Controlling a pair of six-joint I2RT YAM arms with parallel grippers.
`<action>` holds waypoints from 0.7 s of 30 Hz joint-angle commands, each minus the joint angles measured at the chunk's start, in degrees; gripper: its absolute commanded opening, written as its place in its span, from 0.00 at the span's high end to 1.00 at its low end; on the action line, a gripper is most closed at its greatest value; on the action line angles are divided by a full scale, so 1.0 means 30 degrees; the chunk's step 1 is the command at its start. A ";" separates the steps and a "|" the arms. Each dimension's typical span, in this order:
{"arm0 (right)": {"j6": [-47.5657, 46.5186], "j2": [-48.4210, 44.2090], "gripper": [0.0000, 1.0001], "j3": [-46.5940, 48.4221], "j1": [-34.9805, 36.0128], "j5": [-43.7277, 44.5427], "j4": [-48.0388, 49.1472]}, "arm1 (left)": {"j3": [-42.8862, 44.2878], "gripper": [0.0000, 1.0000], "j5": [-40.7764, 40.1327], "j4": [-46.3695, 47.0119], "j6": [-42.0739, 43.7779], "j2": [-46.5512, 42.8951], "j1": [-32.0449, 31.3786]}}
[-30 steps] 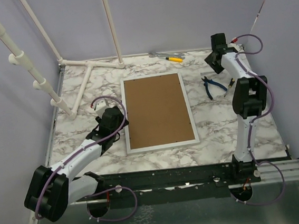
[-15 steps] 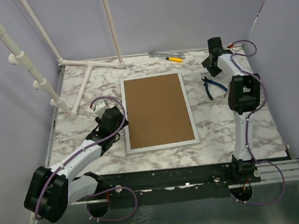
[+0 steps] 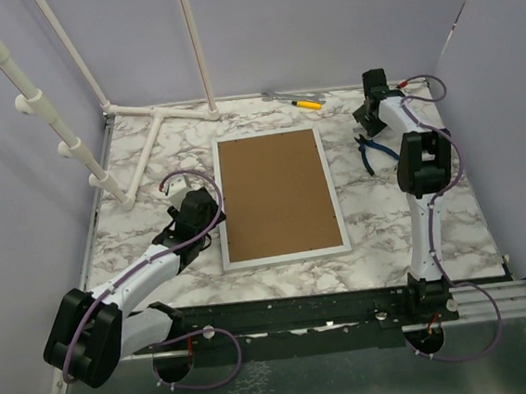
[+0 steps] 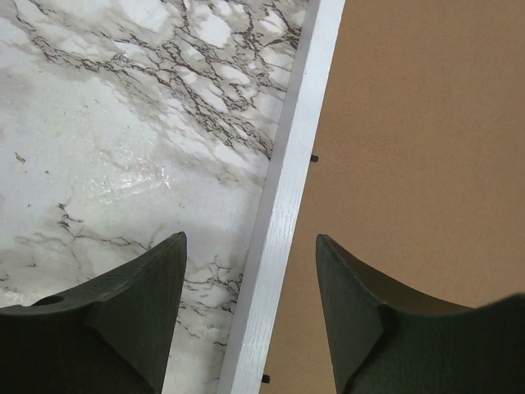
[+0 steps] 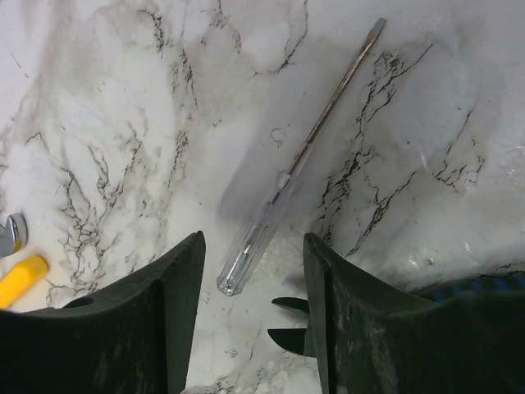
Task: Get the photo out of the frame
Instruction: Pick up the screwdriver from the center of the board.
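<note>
**Left gripper** (image 4: 250, 246): two dark fingers standing apart and clamping nothing. They straddle the left rail of the frame (image 4: 287, 180), one over the marble table (image 4: 123, 123), the other over the backing board (image 4: 410, 164).

**Right gripper** (image 5: 253, 246): fingers apart and empty, hanging over a clear-handled screwdriver (image 5: 305, 152) at the far right of the table. Blue-handled pliers (image 3: 375, 152) lie just beside it.

**Frame:** white and rectangular, lying flat at the table's centre, back side up. The brown board fills its opening. Small black tabs (image 4: 314, 158) show along the rail's inner edge.

**Photo:** not visible. Judged to lie beneath the board, face down.

**Handling, as judged:**
- The frame looks rigid and fairly light, and it may slide on the smooth marble if pushed sideways. The rail is the sound place to pin or steady it.
- The board looks thin and stiff. It is likely held by the tabs, which would need turning or bending aside, perhaps with the screwdriver tip.
- The photo is probably thin, flexible and easily creased or smudged. It is best lifted by an edge or corner once the board is off, without pinching the printed face hard.
</note>
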 commanded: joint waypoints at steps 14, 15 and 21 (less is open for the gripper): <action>-0.1591 0.2134 0.50 0.1767 -0.0140 0.1200 -0.2445 | -0.0332 0.35 -0.1513 0.0321 -0.0169 -0.1526 0.0062; -0.1922 0.2198 0.51 0.1806 -0.0118 0.1323 -0.2688 | -0.0348 0.35 -0.1497 0.0316 -0.0169 -0.1623 0.0062; -0.4589 0.2239 0.70 0.1434 -0.0134 0.2075 -0.3290 | -0.0619 0.35 -0.1407 0.0298 -0.0205 -0.2175 0.0062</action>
